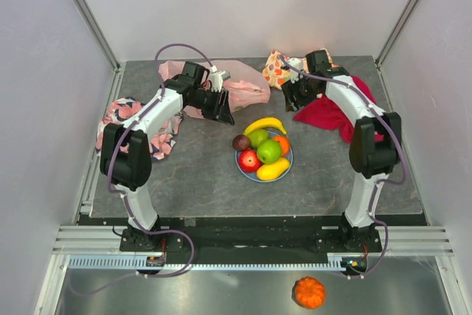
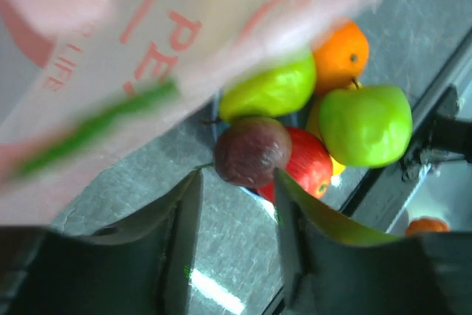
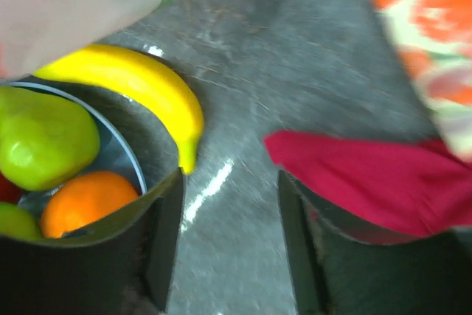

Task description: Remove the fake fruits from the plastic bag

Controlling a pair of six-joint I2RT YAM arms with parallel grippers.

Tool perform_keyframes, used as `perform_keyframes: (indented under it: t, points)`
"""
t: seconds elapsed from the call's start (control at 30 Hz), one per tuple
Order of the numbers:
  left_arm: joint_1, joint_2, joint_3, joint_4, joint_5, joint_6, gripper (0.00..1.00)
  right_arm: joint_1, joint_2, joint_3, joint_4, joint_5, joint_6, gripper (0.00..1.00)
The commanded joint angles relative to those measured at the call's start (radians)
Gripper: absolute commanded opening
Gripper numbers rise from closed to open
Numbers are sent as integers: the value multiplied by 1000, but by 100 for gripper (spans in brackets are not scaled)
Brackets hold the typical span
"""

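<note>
Grey, stone-look table point(image 1: 192, 182) fills the floor of a booth with plain white walls and metal corner posts. A steel shelf runs along the near edge, and a small orange pumpkin point(image 1: 309, 292) sits on it.

Mid-table stands a blue plate point(image 1: 243, 172) piled with fruit: green apple point(image 1: 268, 151), red apple point(image 1: 249, 159), dark purple fruit point(image 1: 241, 142), orange point(image 1: 282, 144), pear point(image 1: 258, 136) and a yellow fruit point(image 1: 273, 170). A banana point(image 1: 265, 124) lies against the far rim.

The pink bag point(image 1: 247, 90) lies crumpled at the back, left of centre, just behind the left gripper point(image 2: 237, 178). Its fingers stand apart with bare table between them, clasping nothing. The right gripper point(image 3: 228, 182) is likewise parted and empty, above the table beside a red cloth point(image 1: 328, 112). A fruit-print cloth point(image 1: 275, 71) lies behind it.

The left arm covers part of a pink-and-black cloth point(image 1: 122, 112). Close up, the bag is a blur and its red lettering is cut off. Whether anything lies inside it cannot be told. Most of the plate is hidden under the fruit.
</note>
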Motion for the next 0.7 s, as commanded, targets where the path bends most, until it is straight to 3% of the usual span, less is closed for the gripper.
perform_keyframes:
  t: [0.0,0.13,0.67]
  points:
    - [-16,-33,-43,-41,126,47,43,2,157,90,-21,-161,-32,66]
    - [-13,-13,-36,-62,121,103,34,12,237,147,33,-192,-24,70]
    - [-13,25,-24,-96,76,134,41,66,358,215,-17,-261,-125,71]
